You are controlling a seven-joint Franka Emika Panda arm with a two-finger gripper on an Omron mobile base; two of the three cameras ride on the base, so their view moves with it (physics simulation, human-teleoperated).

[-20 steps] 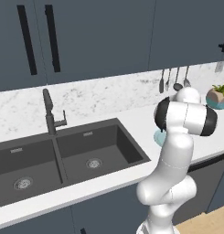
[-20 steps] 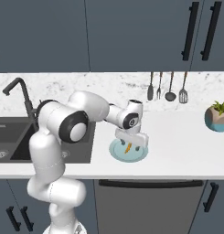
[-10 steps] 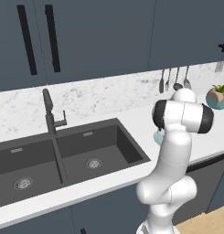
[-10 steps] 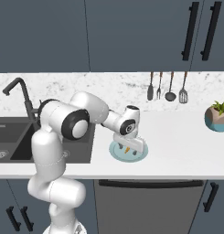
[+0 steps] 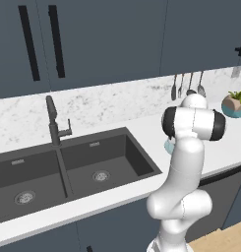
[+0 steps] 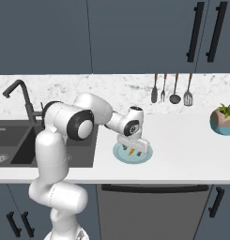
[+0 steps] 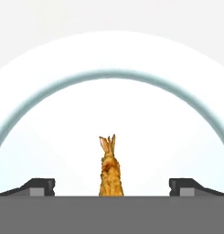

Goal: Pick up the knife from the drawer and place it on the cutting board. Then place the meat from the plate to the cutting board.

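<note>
The meat (image 7: pixel 109 171), a slender orange-brown piece with a tail, lies on the small round pale blue-green plate (image 7: pixel 111 73). My gripper (image 7: pixel 112 186) stands low over the plate, open, with one fingertip on each side of the meat and a clear gap to it on both sides. In the right base view the gripper (image 6: pixel 132 150) hangs straight down onto the plate (image 6: pixel 147 154) on the white counter, and the meat (image 6: pixel 131 151) shows between its fingers. A sliver of the plate (image 5: pixel 167 145) peeks out behind my arm in the left base view. The knife, drawer and cutting board are out of view.
A dark double sink (image 5: pixel 68 167) with a black faucet (image 5: pixel 53 123) lies left of the plate. Utensils (image 6: pixel 172 89) hang on the marble backsplash behind it. A potted plant (image 6: pixel 223 119) stands far right on the counter.
The gripper has come down toward the plate and now straddles the meat. Its jaws have stayed open.
</note>
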